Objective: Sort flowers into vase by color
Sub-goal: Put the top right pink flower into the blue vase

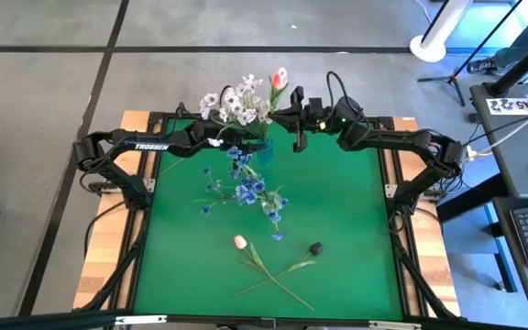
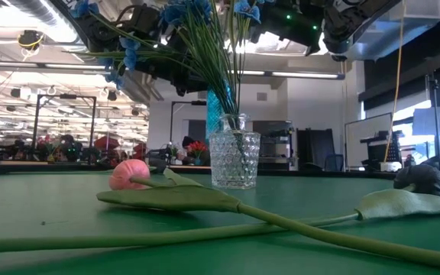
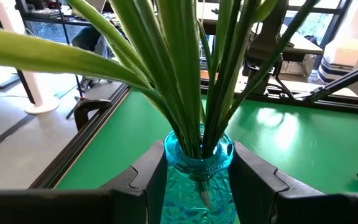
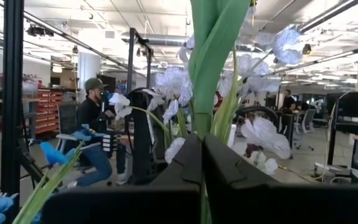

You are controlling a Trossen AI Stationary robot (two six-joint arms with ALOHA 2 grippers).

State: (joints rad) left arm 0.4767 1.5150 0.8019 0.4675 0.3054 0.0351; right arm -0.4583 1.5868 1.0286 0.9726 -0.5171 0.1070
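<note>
Green-stemmed artificial sprays are your task items: white blossoms (image 1: 236,103) and a pink tulip bud (image 1: 280,77) stand near the far table edge, blue blossoms (image 1: 246,188) spread across mid-table, and a peach tulip (image 1: 240,242) and a dark bud (image 1: 316,247) lie flat nearer the front. You see the left gripper (image 3: 197,180) closed against both sides of a blue glass vase (image 3: 197,155) packed with green stems (image 3: 185,81); the left wrist view shows this contact. The right gripper (image 4: 202,158) is clamped on a green tulip stem (image 4: 211,62), fingers nearly together, with the white blossoms just behind it. Only the low view shows a clear cut-glass vase (image 2: 234,159) on the green mat (image 1: 346,229), beyond the lying peach tulip. Note open mat to the right of the blue spray and along both side edges.
</note>
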